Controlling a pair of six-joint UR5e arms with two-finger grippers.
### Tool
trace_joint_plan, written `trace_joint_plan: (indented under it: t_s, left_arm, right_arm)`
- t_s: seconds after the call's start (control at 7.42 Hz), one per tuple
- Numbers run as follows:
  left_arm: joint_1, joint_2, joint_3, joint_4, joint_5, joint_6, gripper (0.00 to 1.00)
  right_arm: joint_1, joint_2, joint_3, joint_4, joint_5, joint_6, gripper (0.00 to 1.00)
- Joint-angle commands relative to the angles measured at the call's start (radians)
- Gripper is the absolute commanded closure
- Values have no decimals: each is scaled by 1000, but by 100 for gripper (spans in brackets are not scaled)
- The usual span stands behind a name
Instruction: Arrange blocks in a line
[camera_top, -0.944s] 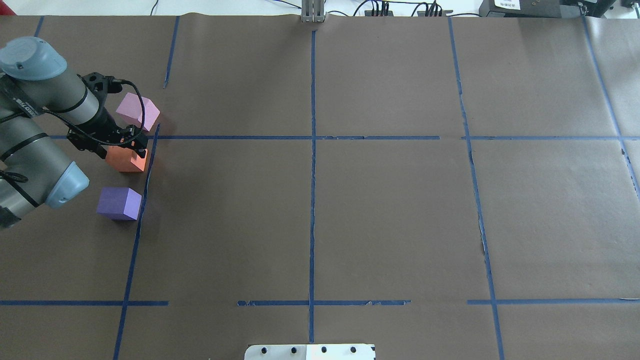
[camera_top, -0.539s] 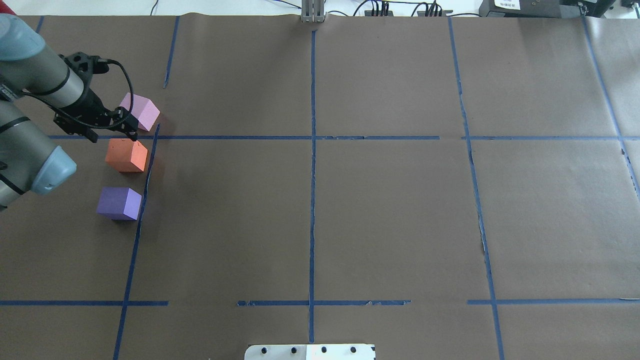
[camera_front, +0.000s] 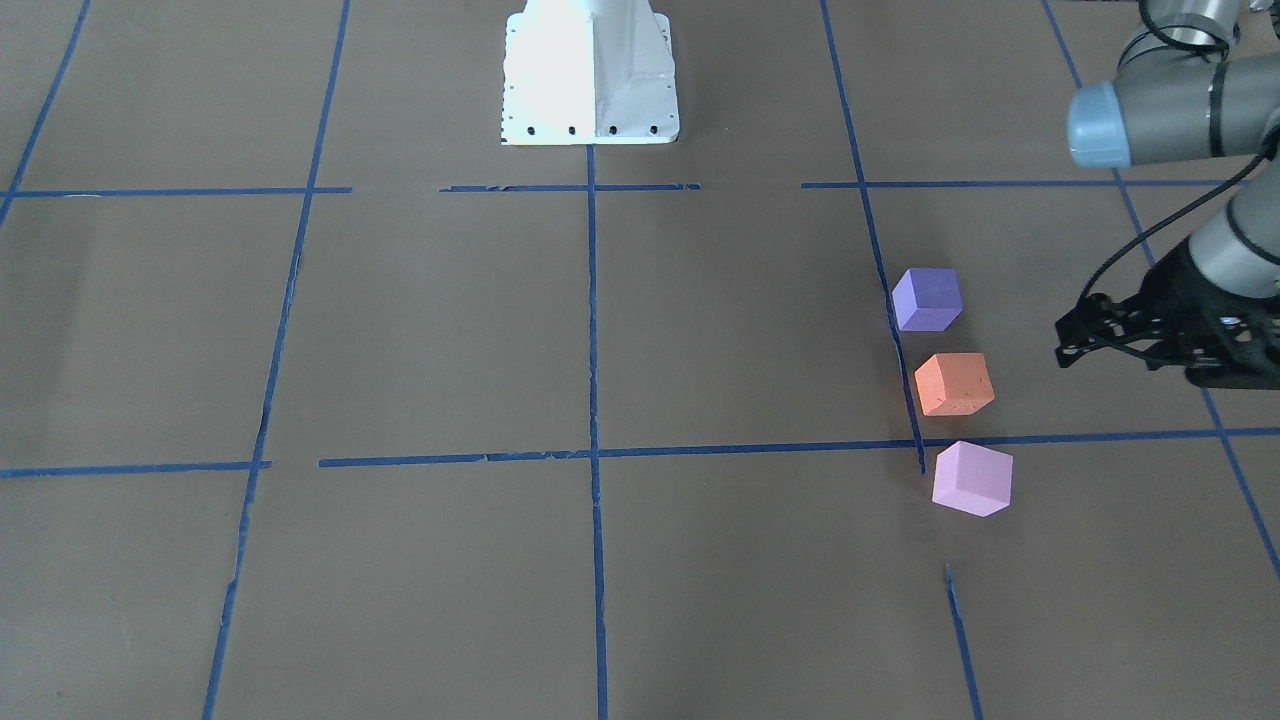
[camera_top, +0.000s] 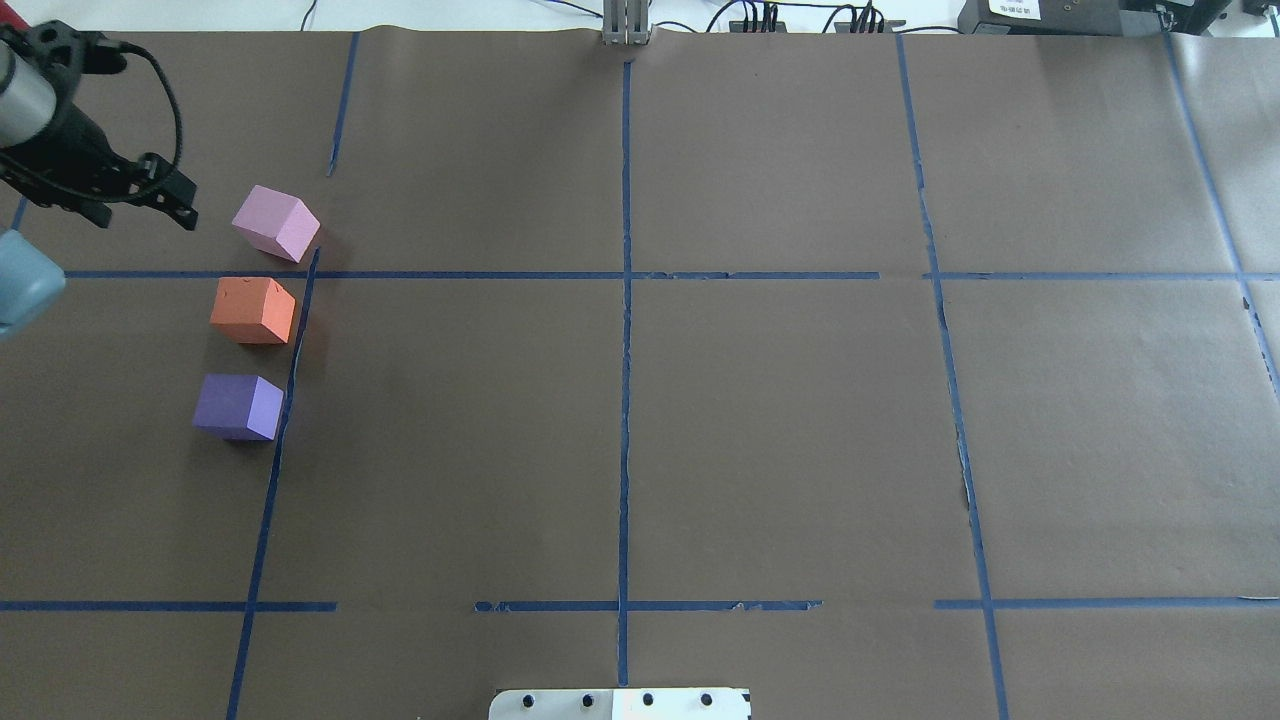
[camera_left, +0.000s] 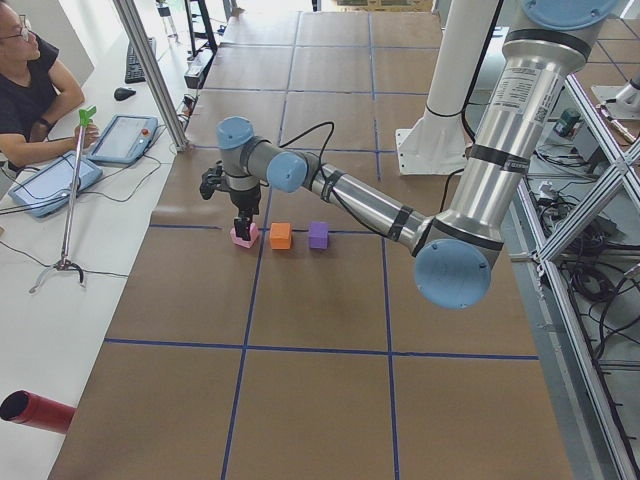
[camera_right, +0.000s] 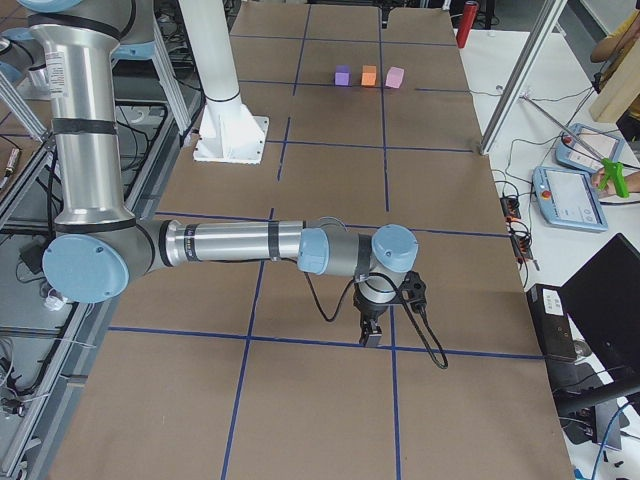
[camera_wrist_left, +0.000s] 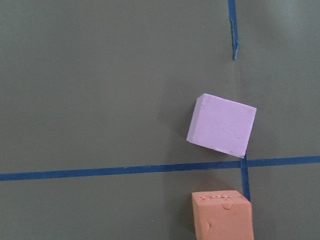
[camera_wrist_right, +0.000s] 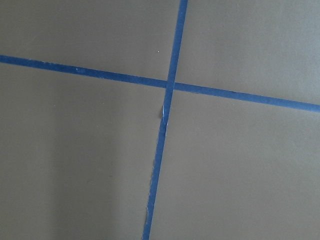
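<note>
Three cubes stand in a rough line along a blue tape line at the table's left: the pale pink block, the orange block and the purple block. The pink one is turned a little askew. They also show in the front view: purple, orange, pink. My left gripper hangs open and empty above the table, to the left of the pink block, touching nothing. The left wrist view shows the pink block and the orange block. My right gripper shows only in the exterior right view; it is empty, but I cannot tell whether it is open or closed.
Brown paper with a blue tape grid covers the table. The robot's white base plate stands at the near middle edge. An operator sits with tablets at the far table end. The right wrist view shows only a tape cross.
My left gripper has risen from around the orange block and drawn back to the left and farther away. The orange block stays on the table. The other blocks have not moved.
</note>
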Motion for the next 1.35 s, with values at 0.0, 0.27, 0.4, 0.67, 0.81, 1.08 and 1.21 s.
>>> trace_joint_plan:
  t_s: [0.0,0.27,0.4,0.67,0.81,1.08,1.21]
  left_arm:
    - [-199,129,10,38,-1,365,0]
    - [-308,226,45,20,2,526,0]
    - [-350,239,112,-38,0,604,0]
    - [-353,263,166,-69,-1,614,0]
    - [-359,265,181,-78,-6,614,0]
    - [-370,263,208,-77,-59,603,0]
    - [-373,265,197,-66,-102,593,0]
  right_arm:
    - [0,0,0,0,0,0,0]
    - [0,0,0,0,0,0,0]
    - [0,0,0,0,0,0,0]
    - [0,0,0,0,0,0,0]
    - [0,0,0,0,0,0,0]
    - [0,0,0,0,0,0,0]
    - [0,0,0,0,0,0,0]
